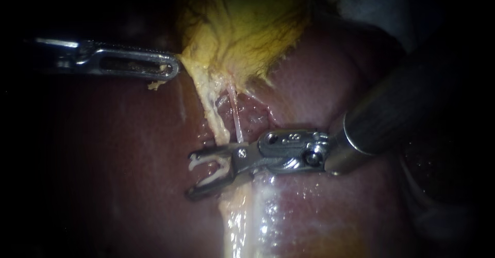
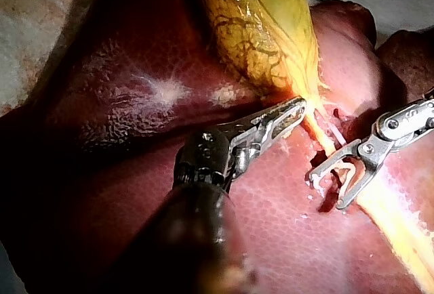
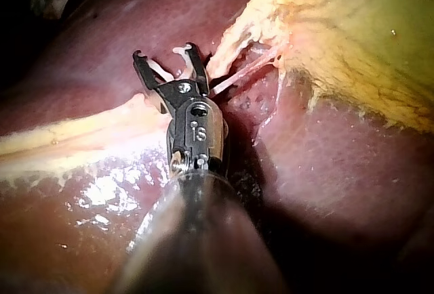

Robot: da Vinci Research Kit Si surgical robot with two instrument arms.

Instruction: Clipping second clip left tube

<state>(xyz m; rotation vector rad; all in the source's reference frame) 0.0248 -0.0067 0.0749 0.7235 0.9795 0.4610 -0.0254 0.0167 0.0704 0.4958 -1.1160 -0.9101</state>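
The yellow gallbladder (image 1: 247, 26) hangs over the dark red liver (image 1: 129, 160). My left instrument (image 1: 172, 71) has its slotted jaws shut on the gallbladder's lower edge, which is also seen in the left wrist view (image 2: 293, 110). Two tubes run down from there: a pale, thicker left tube (image 1: 215, 117) and a thin right tube (image 1: 235, 114). My right instrument (image 1: 193, 175) lies across the left tube with its jaws spread wide. A white clip (image 1: 214, 176) sits between them, touching both jaws. The right wrist view shows these jaws (image 3: 166, 55) at the pale tube (image 3: 230, 50).
A pale, glistening band of tissue (image 1: 240, 222) runs on below the right instrument over the liver. The right instrument's thick dark shaft (image 1: 402, 108) covers the liver at the right. A pale cloth (image 1: 361, 0) shows behind the gallbladder.
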